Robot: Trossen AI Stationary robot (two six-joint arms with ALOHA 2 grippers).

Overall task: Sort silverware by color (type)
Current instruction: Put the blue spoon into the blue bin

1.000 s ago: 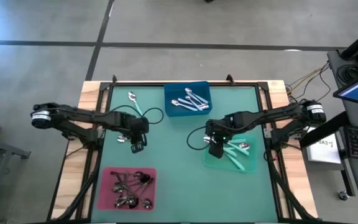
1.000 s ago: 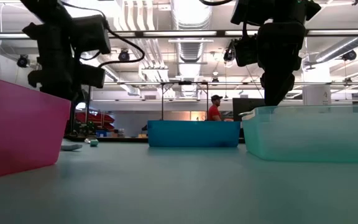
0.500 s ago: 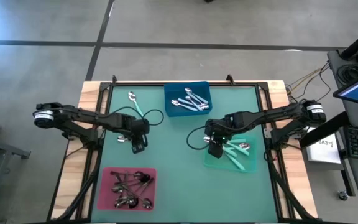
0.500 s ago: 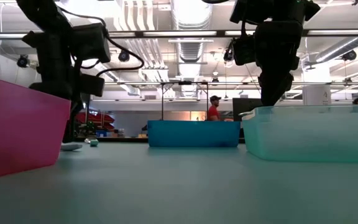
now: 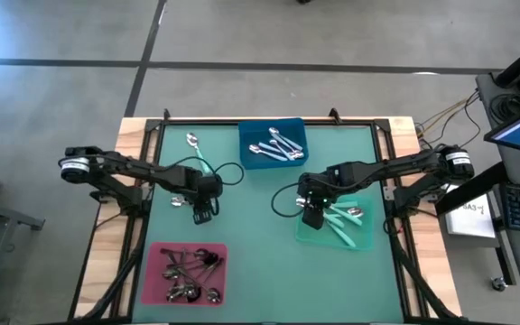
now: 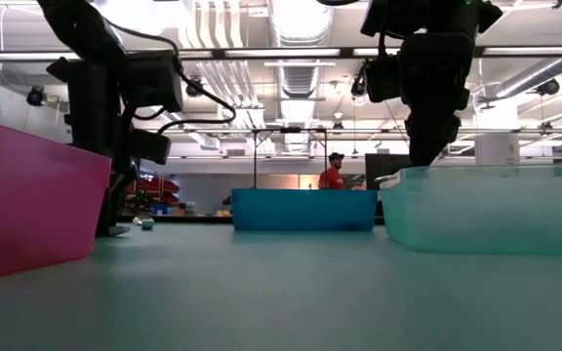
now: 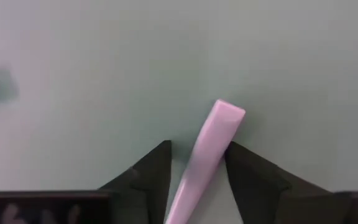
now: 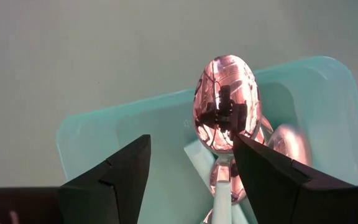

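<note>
1. Three trays sit on the green table [image 5: 251, 194] in the high view: a blue tray [image 5: 249, 159] at upper centre, a green tray [image 5: 361, 236] at right of centre, and a pink tray [image 5: 154, 271] at lower left.
2. The silverware is split among them: silver spoons [image 5: 276, 144] in the blue tray, teal-handled spoons [image 5: 343, 219] in the green tray, and dark-handled spoons [image 5: 190, 271] in the pink tray.
3. One loose teal-handled spoon [image 5: 195, 148] lies on the table at upper left, just beside the blue tray.
4. The left gripper [image 5: 202, 213] hangs low over the table left of centre, above the pink tray in the frame.
5. In its wrist view, the left gripper's fingers [image 7: 148, 183] stand a little apart, with a pale spoon handle [image 7: 213, 140] between them and a thin gap on each side. They are not clamping it.
6. The right gripper [image 5: 312, 218] is over the left edge of the green tray with its claw spread wide, holding nothing. A shiny spoon bowl [image 8: 225, 102] lies in the tray below it.
7. In the low view, a person in a red top [image 6: 332, 176] stands far behind the table.
</note>
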